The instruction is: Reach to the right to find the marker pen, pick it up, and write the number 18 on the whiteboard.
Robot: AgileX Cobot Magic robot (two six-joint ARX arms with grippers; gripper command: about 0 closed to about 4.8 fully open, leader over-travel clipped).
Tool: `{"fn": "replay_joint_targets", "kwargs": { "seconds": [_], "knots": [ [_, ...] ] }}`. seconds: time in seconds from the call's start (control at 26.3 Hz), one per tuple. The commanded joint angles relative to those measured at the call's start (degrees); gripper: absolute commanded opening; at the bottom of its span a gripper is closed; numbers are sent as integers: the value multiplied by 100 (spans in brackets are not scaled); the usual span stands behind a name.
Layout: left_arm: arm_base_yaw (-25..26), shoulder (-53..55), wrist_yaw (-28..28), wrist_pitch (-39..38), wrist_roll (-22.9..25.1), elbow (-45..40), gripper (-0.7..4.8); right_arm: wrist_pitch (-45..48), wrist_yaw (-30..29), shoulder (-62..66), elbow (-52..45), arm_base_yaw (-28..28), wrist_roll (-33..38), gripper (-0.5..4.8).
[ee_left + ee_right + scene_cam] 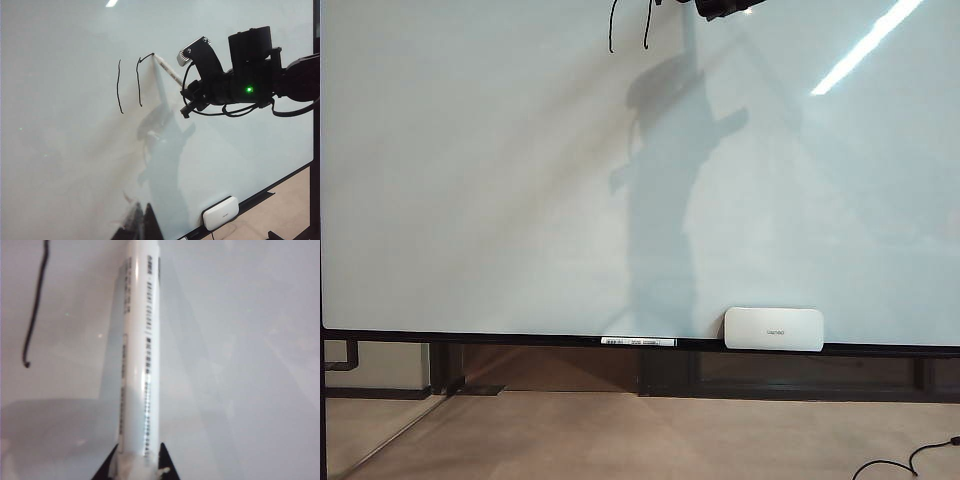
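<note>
R gripper (186,91), fingers clamped on marker pen (167,71), holds its tip vs whiteboard (60,165) mid-8 of number 18 (129,82), angled to keep ink contact; L gripper's fingertips seen.

Right arm's black two-finger gripper (186,96) reaches high, clamped on the white marker pen (140,365); left gripper's fingertips in sight.

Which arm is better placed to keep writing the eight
Right. Its pincer holds the marker pen with the tip at the unfinished stroke on the whiteboard. The left pincer's tips are in view.
</note>
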Motion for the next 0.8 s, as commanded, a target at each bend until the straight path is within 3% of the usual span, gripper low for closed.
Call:
{"fn": "replay_joint_targets", "kwargs": {
  "seconds": [0.04, 0.8],
  "knots": [
    [-4, 4, -2, 35, 22, 31, -5, -26, 264, -17, 33, -17, 52, -3],
    [-7, 4, -7, 42, 149, 31, -5, -1735, -337, 188, 31, -179, 833, -3]
  ]
}}
